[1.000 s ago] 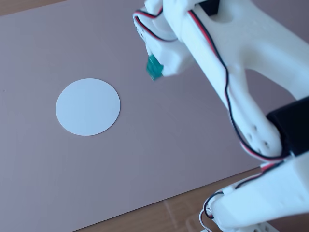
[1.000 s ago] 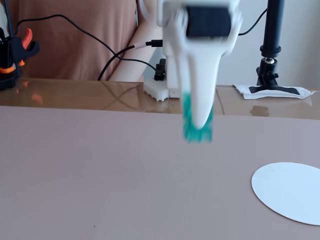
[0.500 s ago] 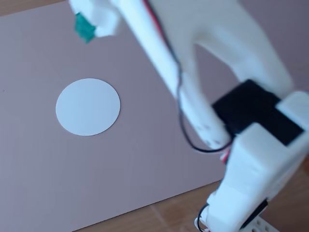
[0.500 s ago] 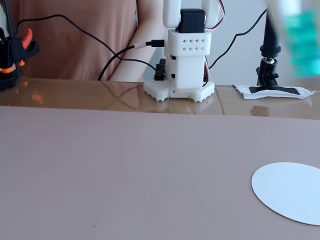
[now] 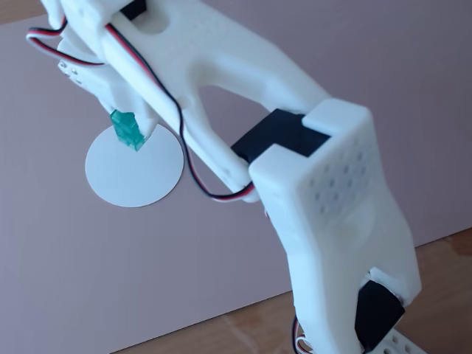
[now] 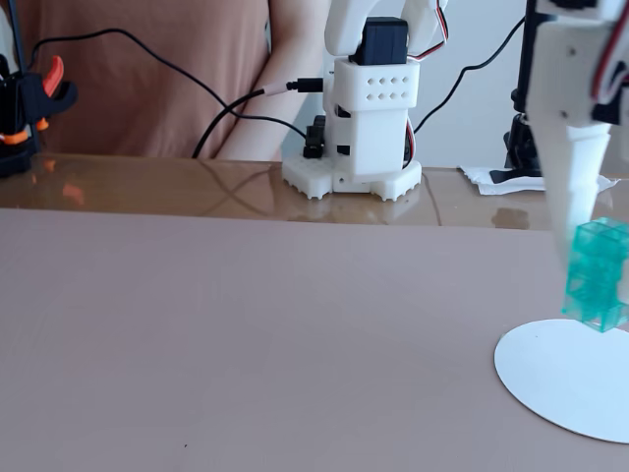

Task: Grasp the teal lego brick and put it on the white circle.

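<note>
The teal lego brick [image 6: 598, 274] hangs just above the white circle [image 6: 565, 379] at the right edge of a fixed view, held in my white gripper [image 6: 593, 285], which is shut on it. In the other fixed view, from behind the arm, the brick [image 5: 128, 130] shows under the gripper [image 5: 133, 133], over the upper part of the white circle [image 5: 133, 173]. Whether the brick touches the disc cannot be told. Only one finger [image 6: 570, 187] is plainly visible; the other is cut off by the frame edge.
The arm's white base [image 6: 359, 118] stands on the glossy wooden strip behind the mauve mat [image 6: 246, 334]. A black camera stand [image 6: 521, 128] is at the back right, an orange-black clamp [image 6: 29, 98] at far left, a person in a brown top [image 6: 147, 69] behind the table.
The gripper with the brick swung from the mat's middle to the right, then came down from high at the upper right to just over the white circle.
</note>
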Controlling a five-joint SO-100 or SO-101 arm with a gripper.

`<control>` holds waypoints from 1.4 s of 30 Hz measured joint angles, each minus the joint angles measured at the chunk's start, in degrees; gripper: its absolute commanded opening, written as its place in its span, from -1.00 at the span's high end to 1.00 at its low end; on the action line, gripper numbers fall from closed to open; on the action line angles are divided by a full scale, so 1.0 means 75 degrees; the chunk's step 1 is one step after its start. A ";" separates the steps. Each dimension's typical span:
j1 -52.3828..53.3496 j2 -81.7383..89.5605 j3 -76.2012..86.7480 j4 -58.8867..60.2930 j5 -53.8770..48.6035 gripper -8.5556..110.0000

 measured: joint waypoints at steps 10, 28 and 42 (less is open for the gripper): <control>-0.0117 -0.0070 -0.0012 0.0117 -0.0187 0.59; -0.0047 -0.0070 0.0059 0.0117 -0.0199 0.60; -0.0387 0.1008 0.2098 0.0164 -0.0727 0.72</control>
